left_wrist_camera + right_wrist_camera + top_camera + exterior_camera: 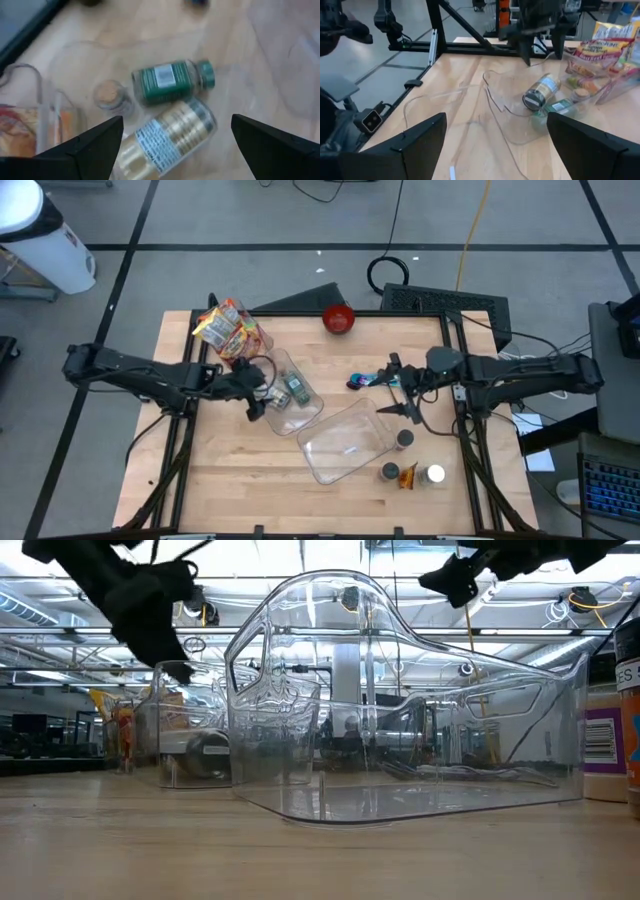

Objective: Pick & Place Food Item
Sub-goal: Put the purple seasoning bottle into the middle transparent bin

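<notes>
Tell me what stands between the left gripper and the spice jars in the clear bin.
Nothing visible does. The left gripper hangs open right above the gold jar and green jar lying in the clear bin, whose top is open. The right gripper waits apart, over the table.

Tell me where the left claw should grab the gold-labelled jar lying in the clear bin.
Probably across the middle of the gold-labelled jar, from straight above: it lies on its side, and the open left claw is still above it. Avoid the green jar alongside.
</notes>
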